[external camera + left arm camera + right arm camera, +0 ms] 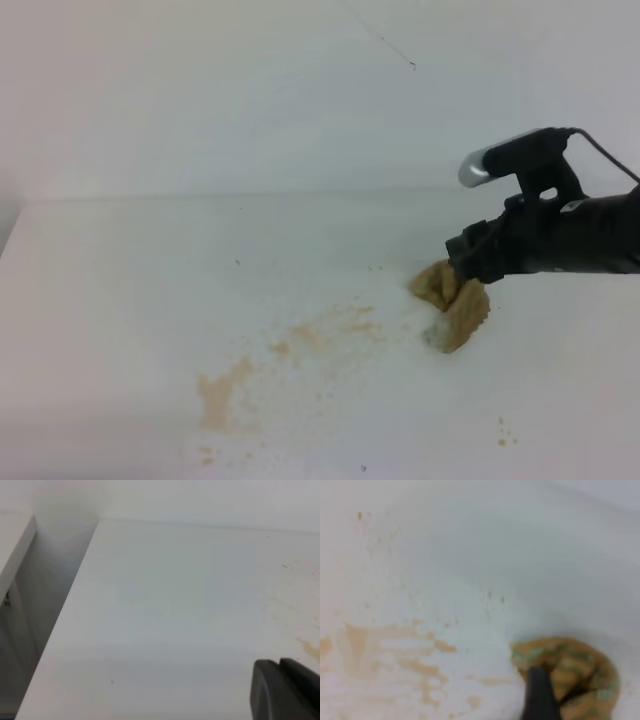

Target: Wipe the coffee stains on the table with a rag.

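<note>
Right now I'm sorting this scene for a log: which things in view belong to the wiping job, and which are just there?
Job:
- rag, by the right end effector
- coffee stains
- table

Not part of it:
- white wall with a dark scratch
- left end effector, off to the side

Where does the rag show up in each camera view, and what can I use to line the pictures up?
Exterior high: the rag lies right of centre on the table, at the right gripper.
Left wrist: not in it; only bare table and faint marks at the right edge.
Right wrist: bottom right, behind one dark finger.
Shared landmark: the coffee stains.
</note>
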Available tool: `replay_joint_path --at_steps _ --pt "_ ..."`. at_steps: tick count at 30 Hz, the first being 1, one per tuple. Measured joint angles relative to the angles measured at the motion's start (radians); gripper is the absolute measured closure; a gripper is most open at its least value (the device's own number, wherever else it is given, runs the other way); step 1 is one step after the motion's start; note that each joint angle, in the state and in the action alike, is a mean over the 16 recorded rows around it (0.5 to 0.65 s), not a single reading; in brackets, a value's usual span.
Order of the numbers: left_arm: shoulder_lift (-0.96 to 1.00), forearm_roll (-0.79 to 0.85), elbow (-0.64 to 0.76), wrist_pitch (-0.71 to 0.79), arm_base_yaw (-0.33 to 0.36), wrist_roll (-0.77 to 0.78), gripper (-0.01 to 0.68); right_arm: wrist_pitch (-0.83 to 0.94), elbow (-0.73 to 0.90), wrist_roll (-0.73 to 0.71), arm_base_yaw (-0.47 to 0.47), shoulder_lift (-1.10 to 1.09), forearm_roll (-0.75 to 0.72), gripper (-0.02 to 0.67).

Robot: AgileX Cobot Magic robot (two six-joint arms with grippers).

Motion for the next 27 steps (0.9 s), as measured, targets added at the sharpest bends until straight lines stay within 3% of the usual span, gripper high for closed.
replay_joint_path --at_steps 4,7,10,16,22,27 --pt "0.0 0.001 0.0 0.0 0.0 0.0 0.672 0.024 0.0 -0.011 0.0 -0.081 -0.006 0.249" --pt "0.0 0.001 0.0 0.0 0.0 0.0 0.672 0.06 0.001 -0.018 0.0 -0.164 -0.019 0.237" --pt "0.0 0.001 0.0 0.0 0.0 0.0 0.672 0.111 0.001 -0.018 0.0 -0.262 -0.042 0.288" --pt "0.0 0.001 0.0 0.0 0.0 0.0 0.672 0.227 0.008 0.055 -0.001 -0.478 -0.188 0.455" --pt "0.0 0.001 0.0 0.0 0.0 0.0 0.672 0.312 0.08 0.295 -0.002 -0.72 -0.44 0.6" --pt "0.0 0.001 0.0 0.0 0.0 0.0 0.672 0.331 0.216 0.542 -0.002 -0.923 -0.641 0.634"
